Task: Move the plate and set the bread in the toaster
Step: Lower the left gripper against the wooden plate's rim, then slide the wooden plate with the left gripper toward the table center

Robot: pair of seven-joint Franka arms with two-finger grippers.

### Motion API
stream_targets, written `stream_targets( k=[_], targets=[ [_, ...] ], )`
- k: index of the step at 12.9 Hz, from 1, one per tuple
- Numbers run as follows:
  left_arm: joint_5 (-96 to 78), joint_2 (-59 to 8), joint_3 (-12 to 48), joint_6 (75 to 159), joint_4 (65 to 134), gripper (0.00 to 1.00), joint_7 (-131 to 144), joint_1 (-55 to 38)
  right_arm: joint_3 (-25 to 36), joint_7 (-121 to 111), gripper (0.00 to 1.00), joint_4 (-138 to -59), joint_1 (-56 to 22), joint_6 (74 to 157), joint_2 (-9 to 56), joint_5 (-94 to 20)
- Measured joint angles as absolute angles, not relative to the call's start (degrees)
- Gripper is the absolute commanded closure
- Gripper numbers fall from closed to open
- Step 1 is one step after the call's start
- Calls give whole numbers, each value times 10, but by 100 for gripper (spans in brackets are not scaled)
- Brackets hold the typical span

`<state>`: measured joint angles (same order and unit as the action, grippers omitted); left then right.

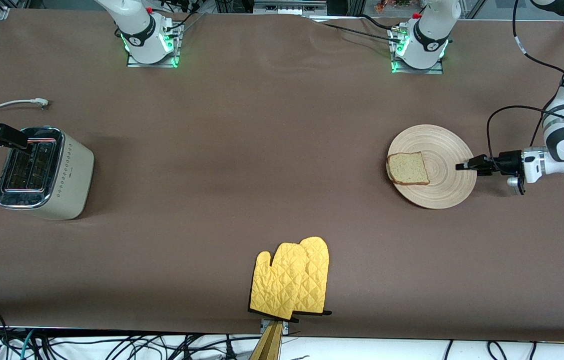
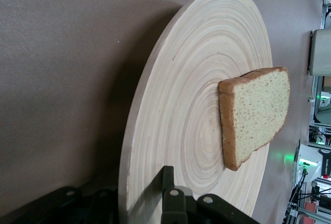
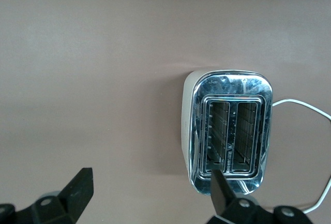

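- The wooden plate (image 1: 434,166) sits toward the left arm's end of the table, well apart from the toaster (image 1: 44,172) at the right arm's end.
- The left gripper (image 1: 463,166) has its fingers pinched on the plate's rim; whether the plate is lifted yet is hard to tell.
- The wholegrain bread slice (image 1: 407,168) lies on the plate, so both toaster slots stand empty.
- The right gripper (image 3: 150,190) waits over the toaster, jaws spread wide, holding nothing.
- By my reading, the plate move is only beginning and the bread step is untouched.
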<state>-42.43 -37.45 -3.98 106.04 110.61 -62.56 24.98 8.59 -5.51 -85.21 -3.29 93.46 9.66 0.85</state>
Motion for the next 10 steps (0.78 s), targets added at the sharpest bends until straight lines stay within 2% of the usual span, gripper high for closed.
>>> stream_targets(
  k=[6, 10],
  targets=[
    [-425, -374, -39, 1062, 1107, 100, -626, 249, 86, -55, 0, -852, -32, 935, 97, 9],
    [-425, -374, -13, 1072, 1109, 100, -631, 243, 86, -55, 0, -852, -32, 935, 97, 9]
  ],
)
